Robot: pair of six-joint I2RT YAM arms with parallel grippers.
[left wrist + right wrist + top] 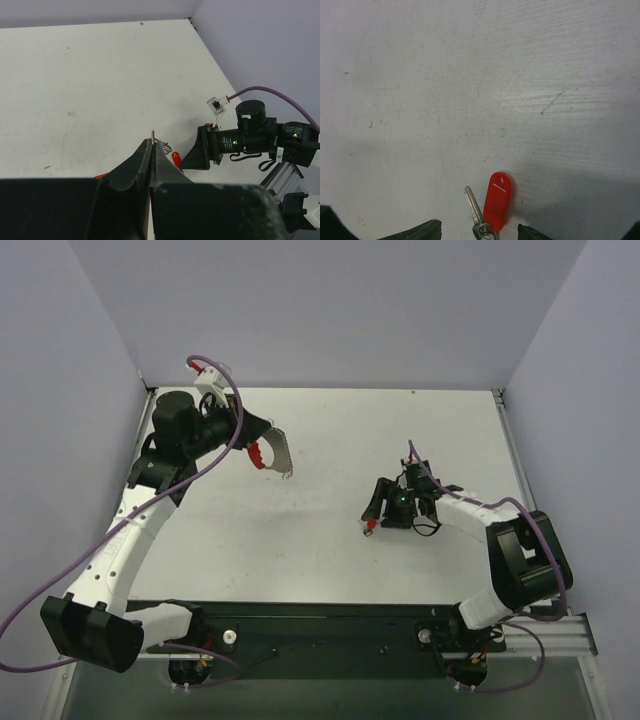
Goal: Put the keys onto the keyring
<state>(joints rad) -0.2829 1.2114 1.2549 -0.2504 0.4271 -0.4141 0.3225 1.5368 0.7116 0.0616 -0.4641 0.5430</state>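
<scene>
- Right wrist view: a red oblong plastic tag (497, 201) lies on the scuffed white table (470, 75). Its near end meets a small silver split ring (482, 231). A flat silver metal key (471, 200) lies just beside the tag, blade alongside it and head at the ring.
- The right gripper (477, 227) is spread, one finger on either side of the tag's ring end, and it touches nothing that shows.
- Left wrist view: the left gripper (153, 144) is well apart from the tag, pressed together on a thin silver metal sliver (153, 134). Only the sliver's tip shows; it is probably a second key.
- A small wire loop (165, 146) shows between those fingertips and the tag. Whether it hangs from the grip or lies on the table cannot be told.
- Handling, as a judgement: the keys look light, stiff, thin and slick, so they would be hard to lift off a flat surface. The head is the best place to pinch, leaving its hole free.
- The ring is likely springy and resists opening. The broad tag is the surest place to hold it steady.
- Count: one tag, one split ring, one key beside the tag, one sliver in the left grip, one unplaced loop, two grippers.
</scene>
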